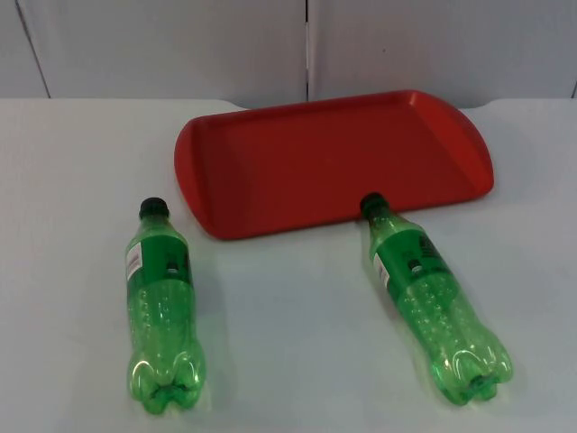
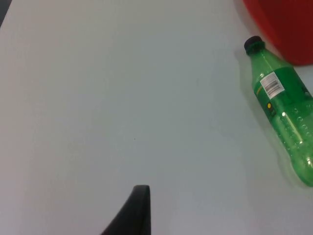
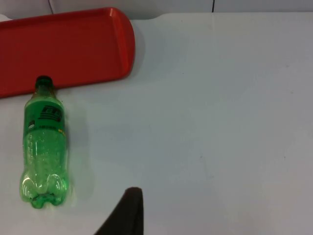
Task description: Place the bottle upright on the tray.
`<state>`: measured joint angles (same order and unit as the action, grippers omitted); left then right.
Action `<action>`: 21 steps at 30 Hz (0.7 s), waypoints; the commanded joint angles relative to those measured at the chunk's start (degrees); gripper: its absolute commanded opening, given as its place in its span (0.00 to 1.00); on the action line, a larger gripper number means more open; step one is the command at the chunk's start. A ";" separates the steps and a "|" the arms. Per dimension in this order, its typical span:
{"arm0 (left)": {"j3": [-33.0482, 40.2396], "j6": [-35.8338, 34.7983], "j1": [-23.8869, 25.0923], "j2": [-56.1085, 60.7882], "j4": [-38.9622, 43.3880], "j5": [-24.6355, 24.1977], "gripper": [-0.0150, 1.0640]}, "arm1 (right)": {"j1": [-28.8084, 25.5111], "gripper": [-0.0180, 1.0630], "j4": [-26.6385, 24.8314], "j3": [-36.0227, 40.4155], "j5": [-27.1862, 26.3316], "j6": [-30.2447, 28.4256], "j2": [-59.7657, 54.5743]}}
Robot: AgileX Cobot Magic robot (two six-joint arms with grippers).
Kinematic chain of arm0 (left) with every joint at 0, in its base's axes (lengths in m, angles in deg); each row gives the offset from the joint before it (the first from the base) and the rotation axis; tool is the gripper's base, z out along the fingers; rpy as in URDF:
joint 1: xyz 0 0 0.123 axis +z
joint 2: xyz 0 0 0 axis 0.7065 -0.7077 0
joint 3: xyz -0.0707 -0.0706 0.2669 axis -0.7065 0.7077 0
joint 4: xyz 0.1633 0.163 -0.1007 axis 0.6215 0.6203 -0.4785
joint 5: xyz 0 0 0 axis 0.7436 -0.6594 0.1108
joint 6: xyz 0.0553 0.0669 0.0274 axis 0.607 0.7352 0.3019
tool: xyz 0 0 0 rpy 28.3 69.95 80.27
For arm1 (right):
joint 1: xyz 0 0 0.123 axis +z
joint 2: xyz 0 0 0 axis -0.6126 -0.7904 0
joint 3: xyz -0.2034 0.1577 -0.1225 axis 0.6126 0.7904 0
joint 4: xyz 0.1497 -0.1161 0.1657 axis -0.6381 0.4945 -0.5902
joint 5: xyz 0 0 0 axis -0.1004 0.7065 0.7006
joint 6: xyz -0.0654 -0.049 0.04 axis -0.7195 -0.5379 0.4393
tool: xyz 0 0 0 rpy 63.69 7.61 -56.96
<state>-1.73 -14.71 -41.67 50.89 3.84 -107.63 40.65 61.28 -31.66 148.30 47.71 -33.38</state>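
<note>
- Red tray (image 1: pixel 334 158) lies flat on the white tabletop (image 1: pixel 288 343), close to the grey wall (image 1: pixel 180 45); nothing stands on it.
- Two green bottles with dark caps lie on their sides on the tabletop, neither one upright, both with caps toward the tray.
- Left bottle (image 1: pixel 162 307) lies apart from the tray, its cap near the tray's left corner. My left wrist view has it (image 2: pixel 286 115) beside that red corner (image 2: pixel 283 24), barcode label facing up.
- Right bottle (image 1: pixel 433 302) lies slanted, its cap touching or just at the tray's front rim. My right wrist view shows it (image 3: pixel 44 144) with the cap against the tray edge (image 3: pixel 63 49).
- Of my left fingers I see one black tip (image 2: pixel 134 213) above bare tabletop, well apart from the left bottle, holding nothing; how far open I cannot tell.
- My right fingers likewise: one tip (image 3: pixel 124 213) above bare tabletop, near the right bottle's base, holding nothing; opening I cannot tell.
</note>
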 commanded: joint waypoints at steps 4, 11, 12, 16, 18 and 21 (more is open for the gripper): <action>-2.32 -0.20 -0.06 -6.32 -2.12 3.32 0.99 | -0.37 0.98 -0.10 0.03 -0.47 -0.03 0.14; -4.01 1.80 -0.06 -16.57 -10.58 7.71 0.99 | -0.37 0.98 -0.10 0.03 -0.47 -0.03 0.14; -4.01 1.80 -0.06 -16.57 -10.58 7.71 0.99 | -0.37 0.98 -0.10 0.03 -0.47 -0.03 0.14; -6.53 4.30 -0.06 -23.30 -14.10 8.79 0.99 | -0.37 0.98 -0.10 0.03 -0.47 -0.03 0.14; -7.08 5.24 -0.06 -24.96 -15.25 9.30 0.99 | -0.37 0.98 -0.10 0.03 -0.47 -0.03 0.14; -9.33 8.07 -0.06 -30.45 -18.61 10.59 0.99 | -0.37 0.98 -0.10 0.03 -0.47 -0.03 0.14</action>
<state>-9.63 -8.60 -41.67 23.31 -11.84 -98.70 40.65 61.28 -31.66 148.30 47.71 -33.38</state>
